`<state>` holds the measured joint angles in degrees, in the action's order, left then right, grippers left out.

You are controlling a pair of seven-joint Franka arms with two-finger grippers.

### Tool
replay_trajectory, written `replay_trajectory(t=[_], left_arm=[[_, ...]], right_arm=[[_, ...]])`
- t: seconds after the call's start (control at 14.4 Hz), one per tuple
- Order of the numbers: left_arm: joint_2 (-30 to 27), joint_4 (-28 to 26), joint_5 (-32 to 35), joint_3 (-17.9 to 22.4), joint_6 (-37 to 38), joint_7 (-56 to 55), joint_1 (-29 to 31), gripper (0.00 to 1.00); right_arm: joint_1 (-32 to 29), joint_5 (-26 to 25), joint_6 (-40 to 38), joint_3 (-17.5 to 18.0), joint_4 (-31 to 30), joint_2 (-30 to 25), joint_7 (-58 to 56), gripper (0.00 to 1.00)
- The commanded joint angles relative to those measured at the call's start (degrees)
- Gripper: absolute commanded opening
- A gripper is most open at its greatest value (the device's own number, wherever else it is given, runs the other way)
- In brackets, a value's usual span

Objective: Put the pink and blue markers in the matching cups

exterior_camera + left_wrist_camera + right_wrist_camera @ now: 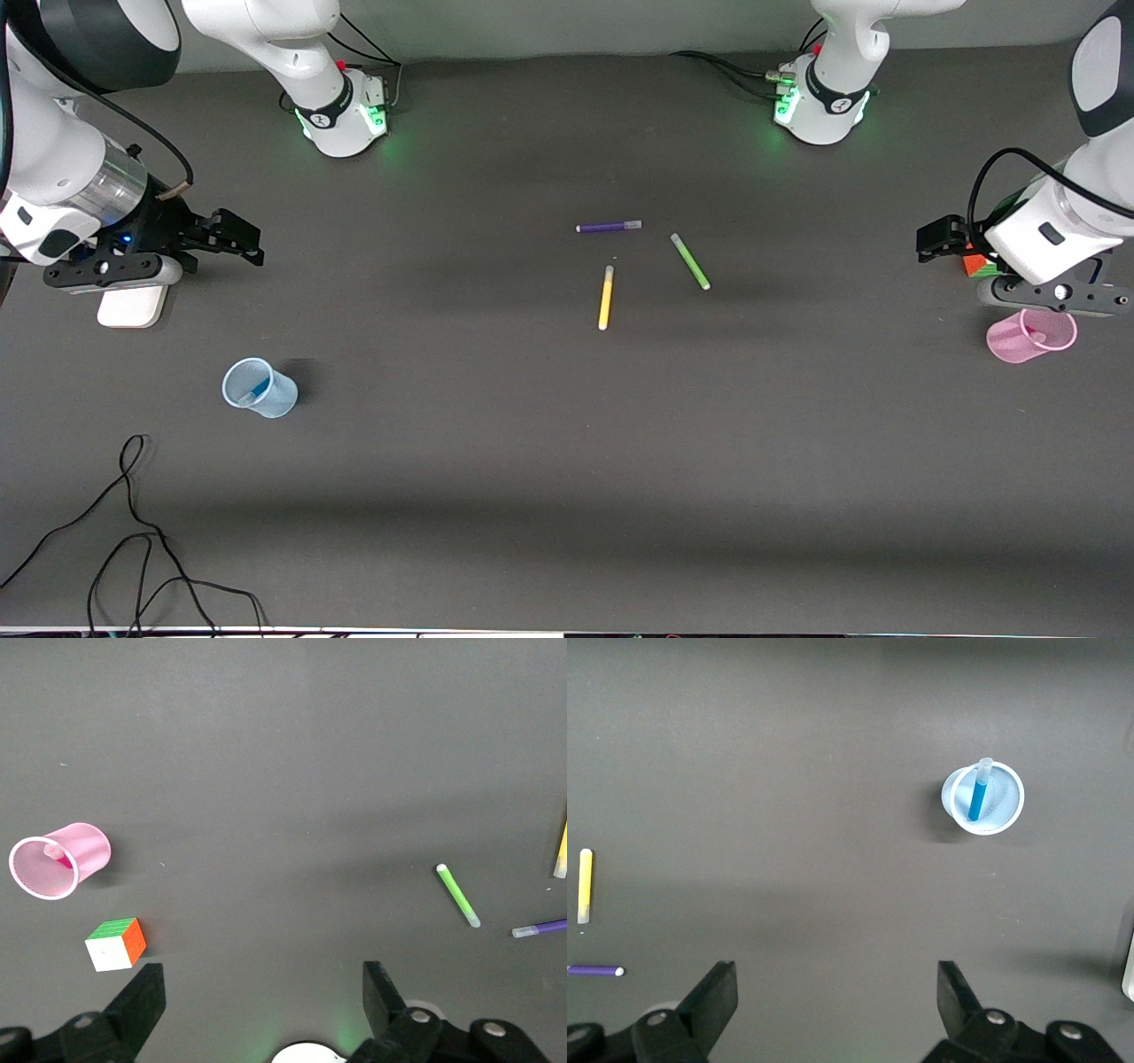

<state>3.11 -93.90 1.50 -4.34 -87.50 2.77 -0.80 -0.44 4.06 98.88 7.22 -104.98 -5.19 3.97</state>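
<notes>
Markers are both sitting in their cups: blue marker (pixel 976 799) in the blue cup (pixel 260 388), pink marker (pixel 60 858) in the pink cup (pixel 1031 336). I am holding my left gripper (pixel 259 1003) and right gripper (pixel 836 999) wide apart, waiting above the table (pixel 567 443). Nothing seems left.

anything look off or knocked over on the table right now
Nothing looks spilled or damaged. The blue cup stands upright with the blue marker in it; the pink cup holds the pink marker. Both cups only seem tilted from the camera angle. The purple, yellow and green pens lie loose, apart, mid-table.
</notes>
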Motion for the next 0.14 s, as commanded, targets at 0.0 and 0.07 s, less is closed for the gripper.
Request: replay_trajectory(t=[0.0, 0.07], left_arm=[[-0.30, 0.65, 0.97, 0.65, 1.37, -0.14, -0.08, 0.99], [-0.38, 0.56, 0.97, 0.56, 1.46, -0.31, -0.16, 0.99]], right_arm=[[-0.35, 0.51, 0.26, 0.34, 0.48, 0.45, 0.86, 1.00], [-0.35, 0.68, 0.26, 0.34, 0.39, 0.53, 0.86, 1.00]])
